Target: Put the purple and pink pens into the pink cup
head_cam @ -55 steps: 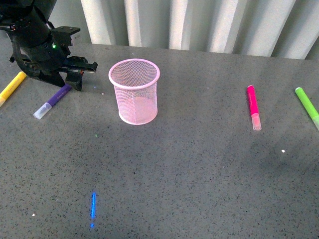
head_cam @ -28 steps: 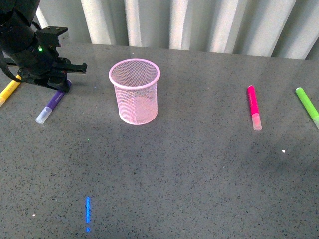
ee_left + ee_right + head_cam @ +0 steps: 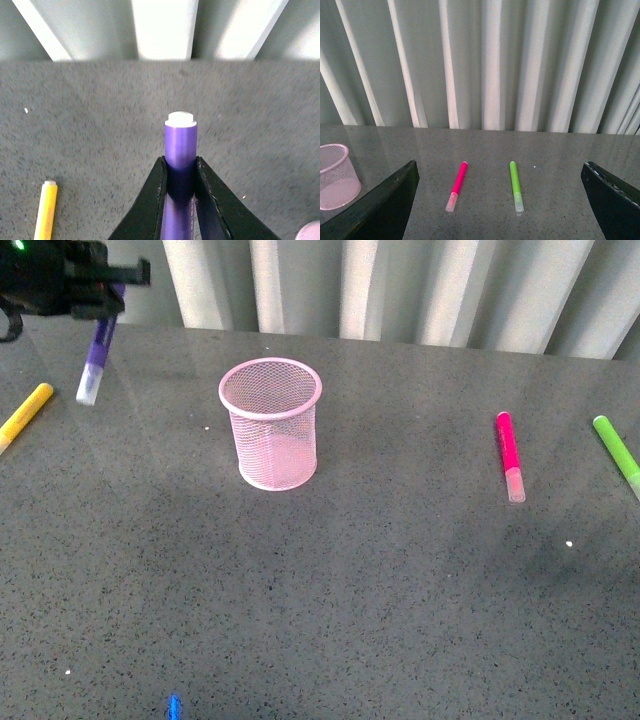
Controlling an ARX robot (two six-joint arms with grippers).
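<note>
Yellow marker (image 3: 25, 412) lies far left on the grey speckled table (image 3: 380, 600); not a task item. Just right of it and higher, the left gripper (image 3: 100, 288) is pinched on the purple pen (image 3: 97, 355). The pen hangs clear of the table, tilted, pale cap end lowest. In the left wrist view both fingers (image 3: 159, 180) press the barrel from either side, and the white end tip pokes out past the jaws. The pen looks like light, stiff plastic with a smooth, glossy barrel, so it may pivot or slip in a two-point pinch. The present hold looks off-centre toward the white end; nearer mid-barrel would swing less. The pink cup (image 3: 270, 425) stands upright and empty further right, well apart from the held pen. It is thin wire mesh, probably very light, and a pen knocking the rolled rim could tip or slide it. The pen likely wants to be nearer vertical over the opening before letting go. The pink pen (image 3: 509, 455) lies flat on the table well right of the cup, cap end nearer the camera. It looks the same kind of light, rigid, rollable thing, best pinched across mid-barrel. The green marker (image 3: 615, 452) lies beside it at the right edge; not a task item. The right gripper (image 3: 500, 167) is spread wide, empty, up off the table. The pink pen (image 3: 457, 186) lies ahead of it between the finger lines, untouched.
</note>
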